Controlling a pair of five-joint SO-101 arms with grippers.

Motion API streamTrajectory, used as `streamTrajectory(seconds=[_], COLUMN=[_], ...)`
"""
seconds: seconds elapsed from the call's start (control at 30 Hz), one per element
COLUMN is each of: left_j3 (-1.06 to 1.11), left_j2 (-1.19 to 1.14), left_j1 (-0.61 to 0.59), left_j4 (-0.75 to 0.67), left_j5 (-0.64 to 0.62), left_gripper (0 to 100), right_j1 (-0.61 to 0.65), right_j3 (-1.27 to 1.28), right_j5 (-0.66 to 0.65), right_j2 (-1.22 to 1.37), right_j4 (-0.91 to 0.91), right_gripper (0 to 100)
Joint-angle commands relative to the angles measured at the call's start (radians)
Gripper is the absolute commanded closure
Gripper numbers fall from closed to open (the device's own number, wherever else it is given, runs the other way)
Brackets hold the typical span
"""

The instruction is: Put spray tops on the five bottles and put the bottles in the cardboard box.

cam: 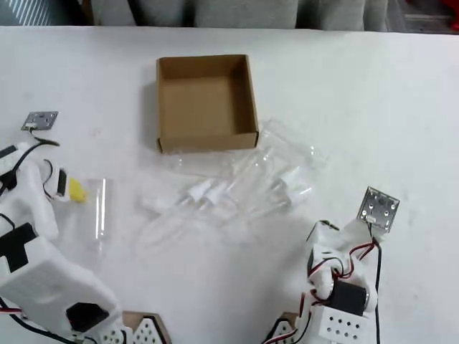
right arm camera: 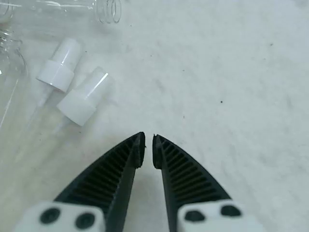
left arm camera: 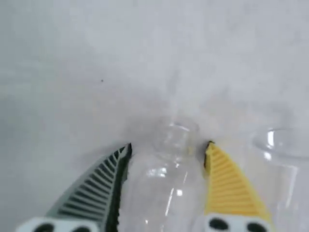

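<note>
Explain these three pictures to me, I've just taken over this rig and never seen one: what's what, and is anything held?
You have two small robot arms at a white table. The high view looks down from a fixed camera; the other two come from cameras on each arm's wrist. An empty cardboard box sits on the table, with clear bottles and white spray tops lying loose between it and the arms. The left gripper is open around a capless bottle. The right gripper is shut, holding nothing.
</note>
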State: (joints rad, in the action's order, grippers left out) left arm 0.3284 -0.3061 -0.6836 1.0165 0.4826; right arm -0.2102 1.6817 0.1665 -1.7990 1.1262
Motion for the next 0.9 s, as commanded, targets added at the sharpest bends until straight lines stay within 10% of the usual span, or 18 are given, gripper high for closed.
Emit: streamTrajectory(seconds=[0.0,0.23,0.87], left_j3=[-0.025,-0.025,-0.172], left_j2=[-0.015,-0.015,-0.015], left_j1=[-0.025,-0.062,-0.09], left_j4=[0.038,0.06,0.23], left_j5=[-0.06,-0.353,-0.293], left_gripper=[98,97,65], right_j1=[-0.008,-0.008,-0.01], right_j3=[0.009,0.009,0.009], right_j5=[0.003,0.003,0.003], right_j2=[-0.002,-0.002,-0.002], right_j4=[0.01,0.01,0.01], right_gripper=[98.4,98.4,98.4])
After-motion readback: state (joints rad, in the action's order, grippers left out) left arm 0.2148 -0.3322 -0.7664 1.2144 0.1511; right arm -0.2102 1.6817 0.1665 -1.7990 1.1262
